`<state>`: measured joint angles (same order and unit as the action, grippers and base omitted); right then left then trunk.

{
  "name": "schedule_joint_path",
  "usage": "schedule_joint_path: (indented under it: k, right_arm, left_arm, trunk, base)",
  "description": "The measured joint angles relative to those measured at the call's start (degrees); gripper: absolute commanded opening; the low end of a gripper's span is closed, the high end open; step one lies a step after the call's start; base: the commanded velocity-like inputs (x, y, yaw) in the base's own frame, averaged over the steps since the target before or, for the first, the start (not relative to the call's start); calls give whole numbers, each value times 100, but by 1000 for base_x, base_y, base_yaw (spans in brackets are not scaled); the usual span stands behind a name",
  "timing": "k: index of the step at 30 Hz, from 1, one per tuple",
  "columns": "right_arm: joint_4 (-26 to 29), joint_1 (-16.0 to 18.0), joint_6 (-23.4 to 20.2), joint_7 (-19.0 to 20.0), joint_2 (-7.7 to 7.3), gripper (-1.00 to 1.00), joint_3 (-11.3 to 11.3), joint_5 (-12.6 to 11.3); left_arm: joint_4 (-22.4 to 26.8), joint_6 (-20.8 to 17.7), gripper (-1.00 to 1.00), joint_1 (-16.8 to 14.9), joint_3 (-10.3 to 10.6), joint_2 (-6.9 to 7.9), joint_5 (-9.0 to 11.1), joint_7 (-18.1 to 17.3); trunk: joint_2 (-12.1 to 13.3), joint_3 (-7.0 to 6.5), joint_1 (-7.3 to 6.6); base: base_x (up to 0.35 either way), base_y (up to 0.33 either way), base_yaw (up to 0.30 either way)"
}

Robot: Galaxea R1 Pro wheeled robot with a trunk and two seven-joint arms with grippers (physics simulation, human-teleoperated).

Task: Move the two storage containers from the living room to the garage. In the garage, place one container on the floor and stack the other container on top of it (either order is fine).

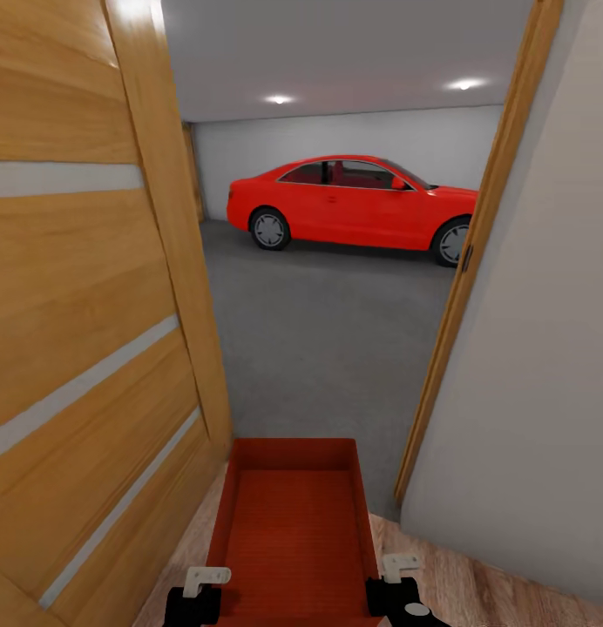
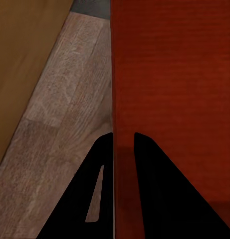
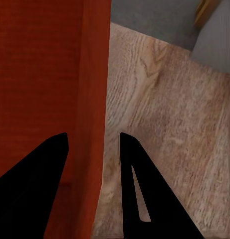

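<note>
Grey concrete floor [image 1: 328, 340], rough and speckled, fills the garage seen through the doorway; bare where it shows, it should take a flat-bottomed load without rocking.

Wooden plank door [image 1: 84, 331], pale-striped, swung open on the robot's left, close beside the carried load. Door frame [image 1: 463, 287] and white wall [image 1: 537, 374] on the right. Judged: the passage is narrow, so the load is best kept square to it.

Red car [image 1: 358, 202], a coupe parked side-on at the far wall, well apart from the doorway. Not a task item.

Light wood flooring [image 3: 159, 124], beneath the load at the threshold.

Storage container [image 1: 293, 527], one, red-orange, rectangular, open-topped and empty, with thin plain walls. Held low in front of the robot, its far end reaching the doorway and already over the concrete, its near part above the wood planks. Judged: light and fairly stiff, with smooth walls that could slip in a pinch. The rim of the two long walls, near the robot's end, looks the sensible hold, one side per arm, with the bin kept level.

Left gripper [image 2: 123, 142], dark fingers pinching the container's left wall between them.

Right gripper [image 3: 94, 142], fingers astride the right wall; whether both pads press on it I cannot tell, as a gap shows on the outer side.
</note>
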<state>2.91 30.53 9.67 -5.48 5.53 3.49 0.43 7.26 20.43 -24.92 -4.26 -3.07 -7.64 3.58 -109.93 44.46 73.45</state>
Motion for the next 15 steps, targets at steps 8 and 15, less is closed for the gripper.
schedule_joint_path:
  k: [8, 15]
  right_arm:
    - [-2, 1, 0, 0, 1, -100, -2, -1]
    - [-2, 1, 0, 0, 1, -100, -1, -1]
  left_arm:
    - [2, 0, -100, 1, 0, 1, 0, 0]
    - [2, 0, -100, 1, -2, 1, -4, 0]
  trunk:
    - [0, 0, 0]
    - [0, 0, 0]
  base:
    - [0, 0, -64]
    - [0, 3, -1]
